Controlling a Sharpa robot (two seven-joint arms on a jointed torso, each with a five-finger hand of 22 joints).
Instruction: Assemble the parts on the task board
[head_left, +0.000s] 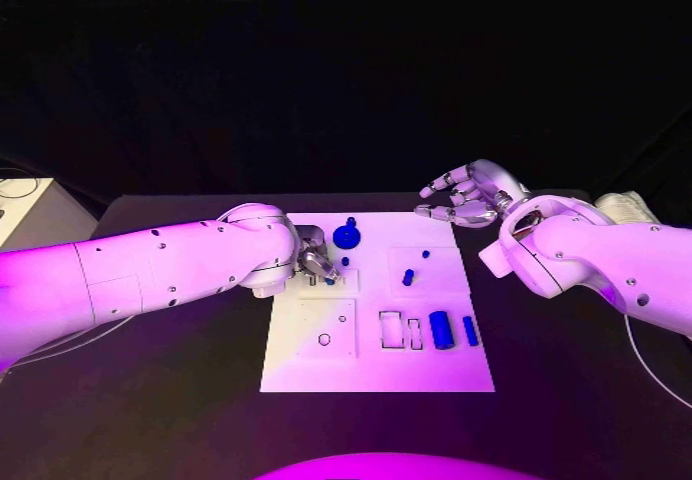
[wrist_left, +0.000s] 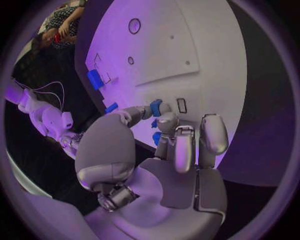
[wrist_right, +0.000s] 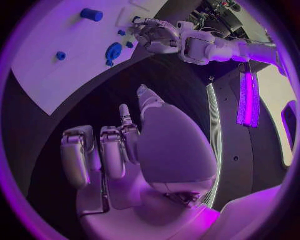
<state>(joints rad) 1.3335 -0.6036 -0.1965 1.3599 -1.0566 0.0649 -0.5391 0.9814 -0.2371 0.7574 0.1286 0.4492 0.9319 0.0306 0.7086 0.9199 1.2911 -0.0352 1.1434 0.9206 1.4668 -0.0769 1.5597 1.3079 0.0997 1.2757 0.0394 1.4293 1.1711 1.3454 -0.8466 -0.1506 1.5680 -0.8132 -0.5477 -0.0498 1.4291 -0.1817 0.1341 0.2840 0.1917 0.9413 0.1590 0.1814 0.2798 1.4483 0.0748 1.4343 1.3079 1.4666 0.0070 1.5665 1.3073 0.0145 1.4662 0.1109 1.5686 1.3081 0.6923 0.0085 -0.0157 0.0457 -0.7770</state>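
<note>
1. The table (head_left: 159, 400) is black, and the room behind it is dark. At the far left stands a pale box (head_left: 32, 208), and near the far right corner lies a pale cloth (head_left: 626, 206).
2. The left hand (head_left: 313, 262) is low over the left part of the board (head_left: 378, 375). In its wrist view its fingertips (wrist_left: 164, 120) pinch a small blue part (wrist_left: 156, 107), which is right at the board surface, beside a small rectangular slot (wrist_left: 181, 105).
3. The white board lies in the middle of the table. A round blue knob (head_left: 348, 235) stands near its far edge, and a small peg (head_left: 408, 277) lies at the centre.
4. Near the right edge, a blue cylinder (head_left: 441, 329) and a thinner bar (head_left: 470, 330) lie side by side, next to empty outlined slots (head_left: 392, 329).
5. The right hand (head_left: 464, 197) hovers above the far right corner of the board. Its fingers are curled loosely apart and hold nothing.
</note>
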